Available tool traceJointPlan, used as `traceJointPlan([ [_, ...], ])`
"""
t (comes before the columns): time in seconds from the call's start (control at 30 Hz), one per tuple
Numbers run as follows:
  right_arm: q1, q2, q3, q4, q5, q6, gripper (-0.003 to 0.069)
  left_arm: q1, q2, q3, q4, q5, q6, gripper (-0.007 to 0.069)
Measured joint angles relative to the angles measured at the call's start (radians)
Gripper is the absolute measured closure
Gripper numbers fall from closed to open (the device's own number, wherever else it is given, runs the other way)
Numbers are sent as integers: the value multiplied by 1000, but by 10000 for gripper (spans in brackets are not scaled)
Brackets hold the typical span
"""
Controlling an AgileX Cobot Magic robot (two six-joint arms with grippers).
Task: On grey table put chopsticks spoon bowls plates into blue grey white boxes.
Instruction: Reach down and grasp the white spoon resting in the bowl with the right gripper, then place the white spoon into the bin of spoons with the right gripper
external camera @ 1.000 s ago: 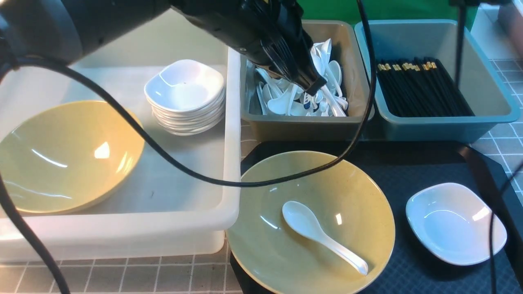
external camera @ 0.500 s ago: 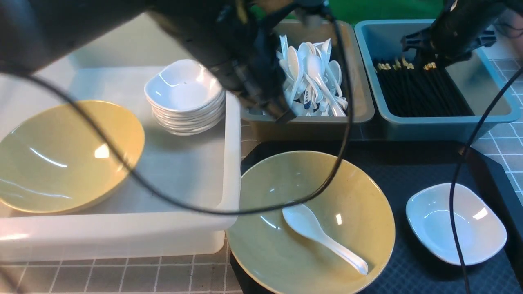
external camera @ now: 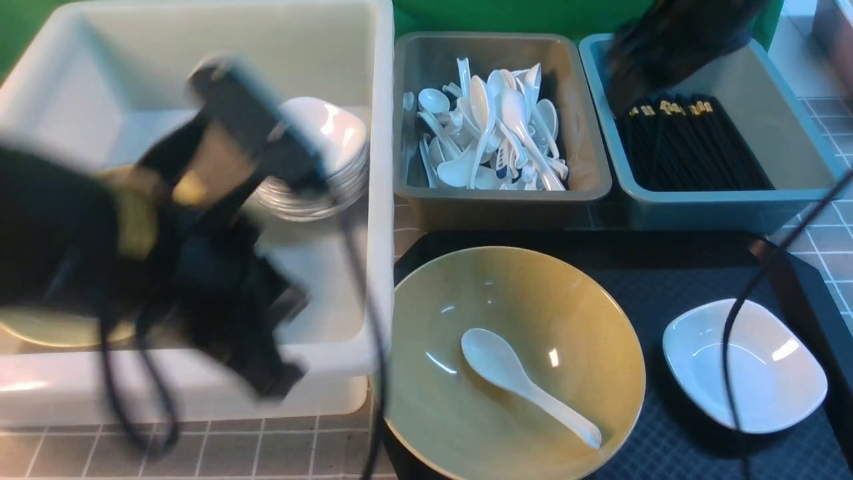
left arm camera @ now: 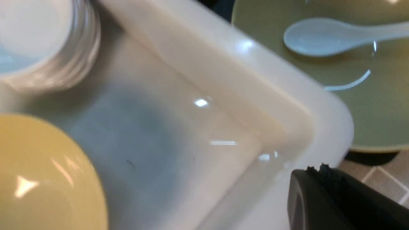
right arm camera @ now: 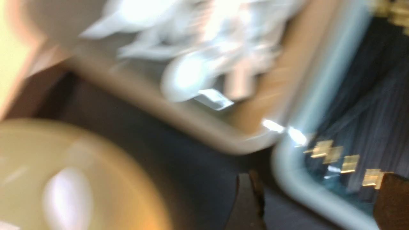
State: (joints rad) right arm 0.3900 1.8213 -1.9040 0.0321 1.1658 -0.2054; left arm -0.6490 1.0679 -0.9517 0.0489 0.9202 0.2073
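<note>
An olive-yellow bowl point(external camera: 533, 293) stands on the dark tray point(external camera: 666, 267) with a white spoon point(external camera: 513, 377) lying in it. A small white plate point(external camera: 743, 363) sits on the tray to its right. The white box point(external camera: 380, 167) holds a stack of plates point(external camera: 340, 140) and a second bowl point(left arm camera: 41, 172), mostly hidden by my blurred left arm. My left gripper point(left arm camera: 316, 167) is shut and empty above that box's near corner. The blue box point(external camera: 720, 210) holds black chopsticks point(external camera: 700, 147). My right gripper point(right arm camera: 319, 201) hangs open and empty over its rim.
The grey box point(external camera: 500, 207) between the white and blue boxes is piled with white spoons. A black cable point(external camera: 733, 333) hangs across the plate on the tray. The gridded grey table point(external camera: 266, 453) shows along the front edge and at the far right.
My left arm has swung from over the grey box back and down to the white box's near corner. My right arm has come in over the blue box, and its jaws have opened.
</note>
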Motion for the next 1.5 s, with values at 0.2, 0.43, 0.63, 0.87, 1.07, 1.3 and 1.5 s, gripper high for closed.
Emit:
traceJointPlan([
  [0.2, 208, -64, 255, 6, 0, -19, 174, 0, -84, 151, -17, -120, -18, 636],
  [0.43, 304, 4, 437, 5, -4, 8, 174, 0, -85, 175, -49, -282, -18, 636],
  [0.63, 304, 93, 444, 5, -19, 25, 174, 0, -85, 176, -49, -383, -17, 636],
  [0.87, 304, 143, 444, 40, -28, 0, 214, 0, -85, 176, -49, -430, -17, 636],
  [1.07, 304, 146, 434, 42, -25, -25, 535, 0, -85, 176, -49, -461, -17, 636],
  [1.3, 264, 117, 270, -27, -1, -26, 587, 0, -53, 138, -23, -378, -31, 636],
  [1.5, 127, 121, -13, -53, -96, -8, 627, 0, 89, -9, 3, -263, -41, 636],
])
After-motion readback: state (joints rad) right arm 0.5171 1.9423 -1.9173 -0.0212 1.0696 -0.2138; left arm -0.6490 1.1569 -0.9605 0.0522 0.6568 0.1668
